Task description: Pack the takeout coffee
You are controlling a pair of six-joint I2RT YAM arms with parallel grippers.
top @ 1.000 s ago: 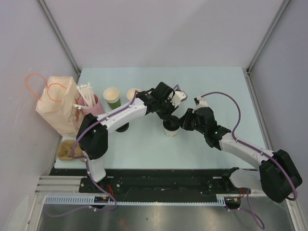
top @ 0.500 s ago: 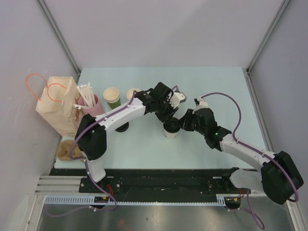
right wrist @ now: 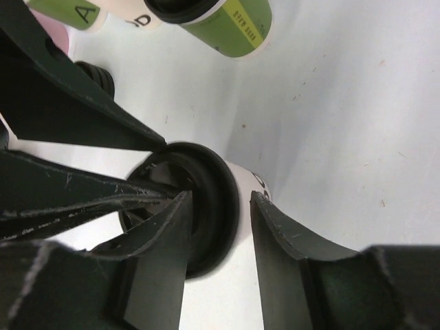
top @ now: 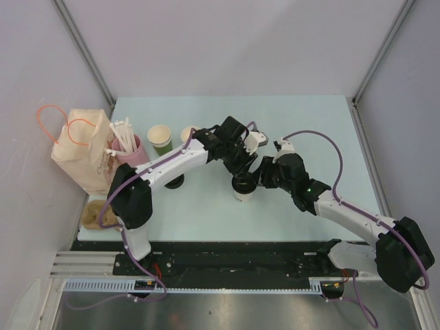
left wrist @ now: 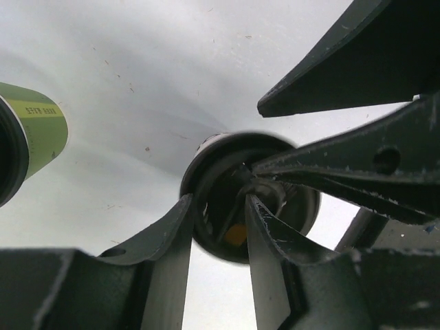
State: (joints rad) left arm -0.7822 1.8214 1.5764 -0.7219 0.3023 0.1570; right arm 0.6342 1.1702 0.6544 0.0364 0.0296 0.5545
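A white-sided takeout coffee cup (top: 241, 188) with dark print and a black lid (right wrist: 210, 206) stands mid-table. My left gripper (top: 240, 167) hangs over it, open, one finger (left wrist: 165, 247) outside the lid's rim (left wrist: 206, 227) and the other over its top. My right gripper (top: 256, 179) comes in from the right, open, its fingers (right wrist: 278, 234) straddling the lid's edge and the cup's white side (right wrist: 249, 184), a gap showing on the side. The green-sided cup (top: 161, 139) stands uncovered at the back left. A loose black lid (top: 174, 182) lies under my left arm.
A third cup (top: 189, 133) stands beside the green one. A pink cup of white straws (top: 127, 148) and a beige bag with orange handles (top: 81, 148) sit at the left edge. A cardboard cup carrier (top: 96, 213) lies at the near left.
Both grippers have opened around the lidded white cup. The left gripper has drawn slightly back and up from the lid; the cup has shifted slightly toward the front.
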